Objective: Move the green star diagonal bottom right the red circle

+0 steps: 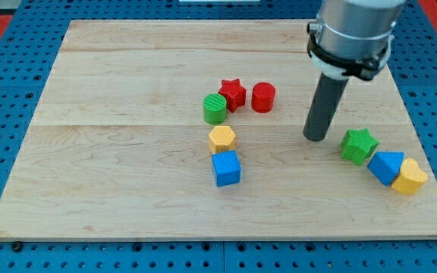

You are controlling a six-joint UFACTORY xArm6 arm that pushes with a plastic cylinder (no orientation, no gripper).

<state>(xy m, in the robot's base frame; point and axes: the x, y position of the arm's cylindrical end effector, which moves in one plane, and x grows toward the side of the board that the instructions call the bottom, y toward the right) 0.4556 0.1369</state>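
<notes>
The green star (pixel 359 145) lies at the view's right, touching a blue block (pixel 386 167). The red circle (pixel 263 98) stands near the board's middle, up and to the left of the star. My tip (pixel 316 137) rests on the board just left of the green star, a small gap apart, and to the lower right of the red circle.
A red star (pixel 232 93) and a green cylinder (pixel 215 109) sit left of the red circle. A yellow hexagon (pixel 221 139) and a blue cube (pixel 226 168) lie below them. A yellow heart (pixel 410 177) touches the blue block near the wooden board's right edge (pixel 431 163).
</notes>
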